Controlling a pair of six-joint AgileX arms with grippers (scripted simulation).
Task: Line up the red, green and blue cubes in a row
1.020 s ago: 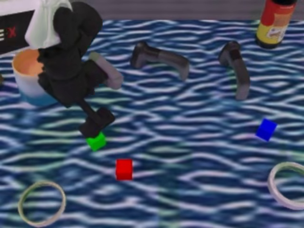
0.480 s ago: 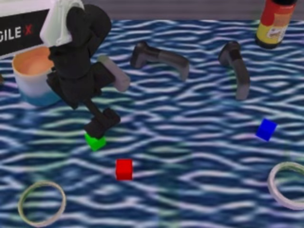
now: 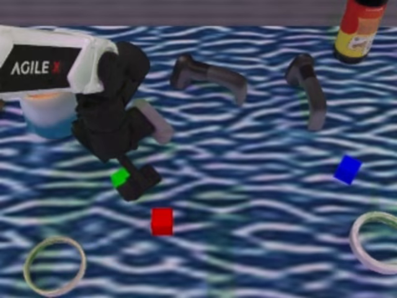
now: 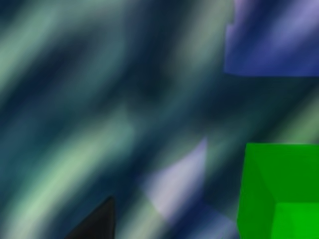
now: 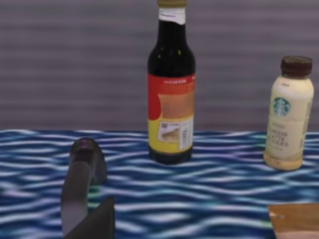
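Left end effector (image 3: 127, 180) touches green cube (image 3: 119, 177).

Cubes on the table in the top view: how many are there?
3. The green cube sits at the left claw, left of centre. The red cube lies just below and right of it. The blue cube lies far right. The arm could hide more.

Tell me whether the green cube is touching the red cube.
Apart. The top view shows the green cube beside the left gripper, with a clear strip of patterned cloth between it and the red cube, nearer the table's front.
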